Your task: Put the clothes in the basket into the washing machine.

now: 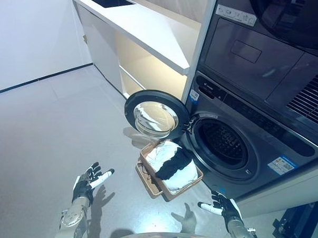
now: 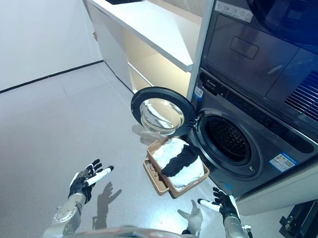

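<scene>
Basket [image 1: 144, 159] (full) — both hands [image 1: 88, 182] open.

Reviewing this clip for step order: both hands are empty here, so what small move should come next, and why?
Probably lower the right hand toward the clothes in the basket. Both hands are open and clear of it, left hand farther off, and the washing machine door already stands open.

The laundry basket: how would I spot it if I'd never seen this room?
Find the grey washing machine with its round door swung open. On the floor just below that door sits a brown laundry basket. It is the upper of two containers there, heaped with white clothes and one black garment across them.
</scene>
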